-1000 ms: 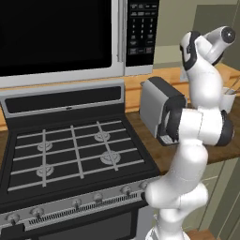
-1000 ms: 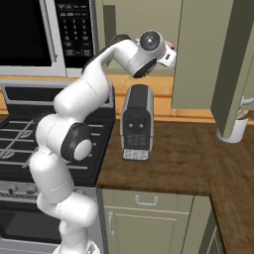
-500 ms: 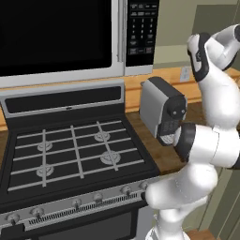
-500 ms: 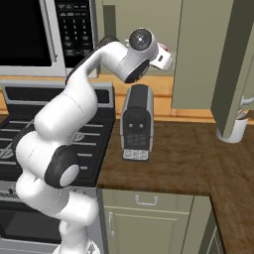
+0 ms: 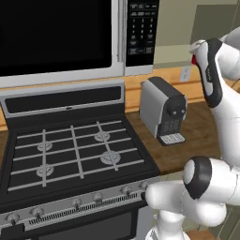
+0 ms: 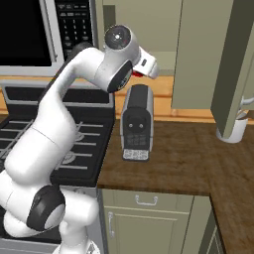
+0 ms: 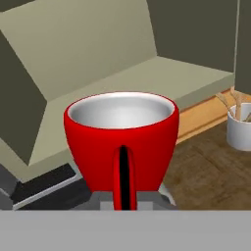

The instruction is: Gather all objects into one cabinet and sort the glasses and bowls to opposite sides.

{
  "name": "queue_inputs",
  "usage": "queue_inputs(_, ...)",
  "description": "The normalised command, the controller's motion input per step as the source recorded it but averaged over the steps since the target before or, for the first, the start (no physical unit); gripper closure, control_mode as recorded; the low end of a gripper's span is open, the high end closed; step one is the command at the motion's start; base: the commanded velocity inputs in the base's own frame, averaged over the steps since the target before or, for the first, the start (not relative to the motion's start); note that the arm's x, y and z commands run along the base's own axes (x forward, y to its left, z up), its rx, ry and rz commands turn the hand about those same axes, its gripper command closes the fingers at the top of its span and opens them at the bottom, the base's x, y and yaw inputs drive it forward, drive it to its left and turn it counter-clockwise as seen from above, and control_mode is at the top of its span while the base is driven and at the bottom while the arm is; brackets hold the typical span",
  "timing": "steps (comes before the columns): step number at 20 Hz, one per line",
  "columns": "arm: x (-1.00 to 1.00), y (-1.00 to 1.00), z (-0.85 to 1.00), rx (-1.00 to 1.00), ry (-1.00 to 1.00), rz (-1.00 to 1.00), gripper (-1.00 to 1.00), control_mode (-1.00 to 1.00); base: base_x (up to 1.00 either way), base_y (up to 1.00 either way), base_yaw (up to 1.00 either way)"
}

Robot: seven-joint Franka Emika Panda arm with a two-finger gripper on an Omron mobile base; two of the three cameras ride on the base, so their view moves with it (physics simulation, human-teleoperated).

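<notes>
My hand (image 7: 124, 196) is pinched tight on the small red cup with a pale inside and a loop handle (image 7: 121, 142), which sits upright just above the fingertips in the hand view, its handle turned toward the camera. From the right base view I see a sliver of that red cup (image 6: 137, 73) tucked behind the wrist, held high above the brown wooden surface (image 6: 188, 158) and above the grey and black coffee machine (image 6: 137, 121) that stands on it. In the left base view the same red shows at the upper right (image 5: 193, 59), next to the white arm.

Past the cup, the hand view looks into the open olive-beige wall cabinet (image 7: 98, 54), with its flat pale shelf floor running off to the right. Its door (image 6: 233, 64) hangs open at the right of the right base view, and the white utensil crock with wooden spoons (image 7: 240, 128) stands on the surface below it.

To the left of the coffee machine is the black gas stove with grey grates (image 5: 75, 154), with the black-fronted microwave (image 5: 70, 37) mounted above it. Olive-beige base cabinets with small handles (image 6: 149, 223) sit under the surface.
</notes>
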Motion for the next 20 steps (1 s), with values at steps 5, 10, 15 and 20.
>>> queue_inputs(5, -0.95, 0.77, 0.03, -0.16, 0.06, 0.07, 1.00, -1.00, 0.00, 0.00, 0.00)
queue_inputs(10, -1.00, 0.46, 0.05, -0.16, 0.06, 0.05, 1.00, -1.00, 0.00, 0.00, 0.00)
queue_inputs(15, -1.00, 0.24, 0.00, -0.08, 0.05, 0.04, 1.00, -1.00, 0.00, 0.00, 0.00)
queue_inputs(20, -0.48, 0.07, -0.01, -0.01, 0.03, 0.02, 1.00, -1.00, 0.00, 0.00, 0.00)
